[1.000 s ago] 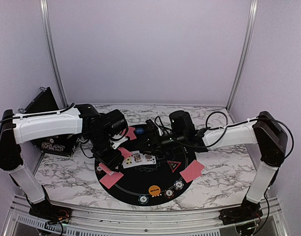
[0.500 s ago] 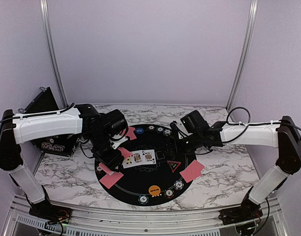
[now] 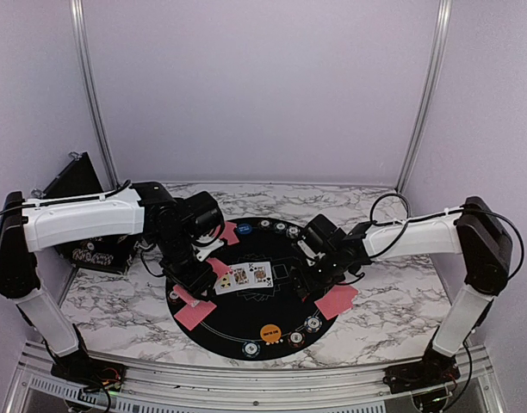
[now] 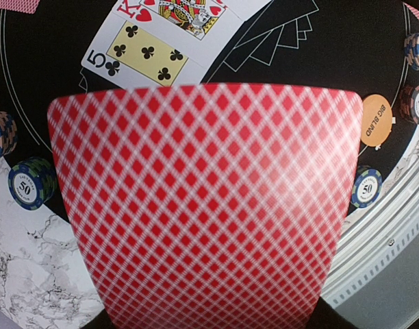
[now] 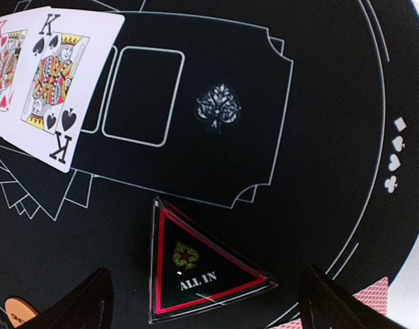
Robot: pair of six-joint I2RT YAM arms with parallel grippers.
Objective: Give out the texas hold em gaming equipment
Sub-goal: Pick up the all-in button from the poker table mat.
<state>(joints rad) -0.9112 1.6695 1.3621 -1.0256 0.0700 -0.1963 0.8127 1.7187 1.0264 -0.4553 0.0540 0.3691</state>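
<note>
The right fingers (image 5: pixel 333 308) stood wide above the triangle marker (image 5: pixel 196 271); an off-centre close could skid it. Left of it, the left fingers (image 3: pixel 197 274) seemingly pinched a red-backed card (image 4: pixel 202 205), which might slip.

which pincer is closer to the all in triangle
Right. The right pincer hovers open directly over the ALL IN triangle; the left pincer holds a red-backed card at the opposite, left side of the mat.

On my bench (image 3: pixel 117 301) lies the mat (image 3: pixel 233 323). Face-up cards (image 3: pixel 244 275) sit at its middle, with the triangle marker (image 5: pixel 196 274) to their right. Two face-down cards overlap the mat's right edge and another face-down card (image 3: pixel 195 311) overlaps its left. Chips (image 3: pixel 313 323) and the button disc (image 3: pixel 269 332) line the near rim.
</note>
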